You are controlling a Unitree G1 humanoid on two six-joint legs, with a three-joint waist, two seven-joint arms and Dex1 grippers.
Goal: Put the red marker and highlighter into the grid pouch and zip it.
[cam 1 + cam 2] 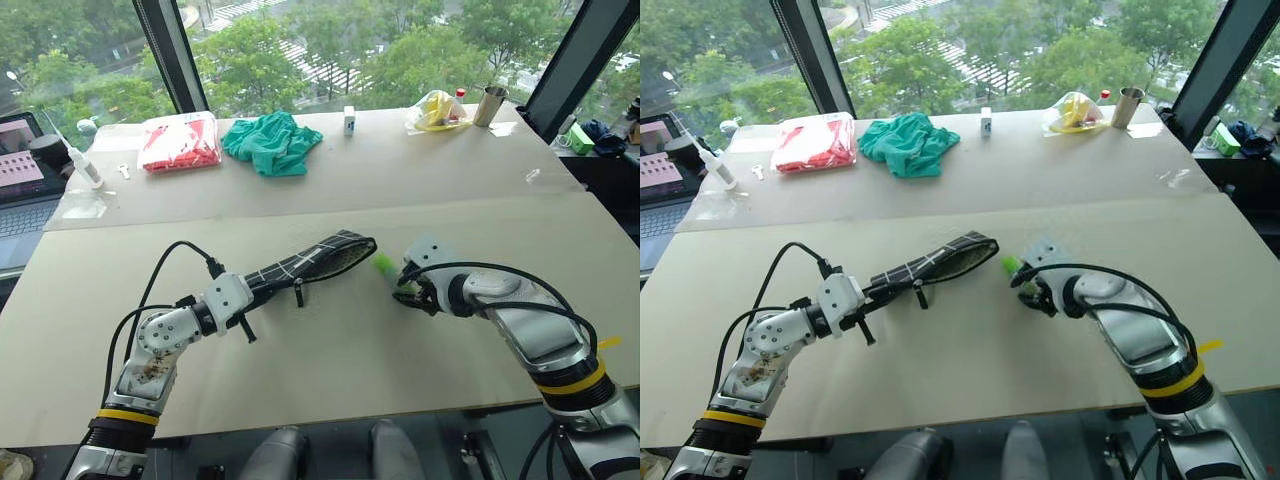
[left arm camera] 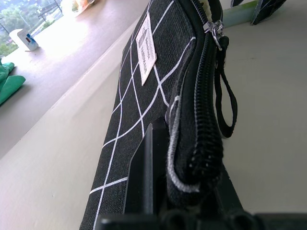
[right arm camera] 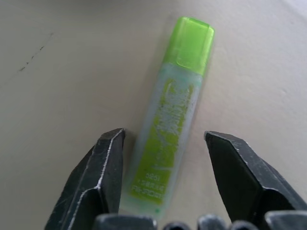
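In your left eye view, the left gripper (image 1: 246, 291) sits left of centre, clenched on one end of the grid pouch (image 1: 318, 258), which stretches from it up toward the middle of the frame, lifted off the table (image 1: 330, 350). The zipper pull strap (image 1: 299, 292) dangles below the pouch. Just right of the pouch's far end lies the highlighter (image 1: 384, 265), and your right gripper (image 1: 404, 287) is right over it, right of centre. Along the top of the frame you have a teal cloth (image 1: 270, 142), a red-and-white packet (image 1: 180, 143) and a metal cup (image 1: 489, 105).

In your left wrist view, the black fingers (image 2: 144, 177) pinch the pouch's end by the zipper (image 2: 204, 96); the white label (image 2: 146, 50) shows at upper centre.

In your right wrist view, the highlighter lies on the table between the two spread fingers (image 3: 103, 177), its green cap toward the top of the frame. The fingers stand clear on both sides, not yet gripping it.
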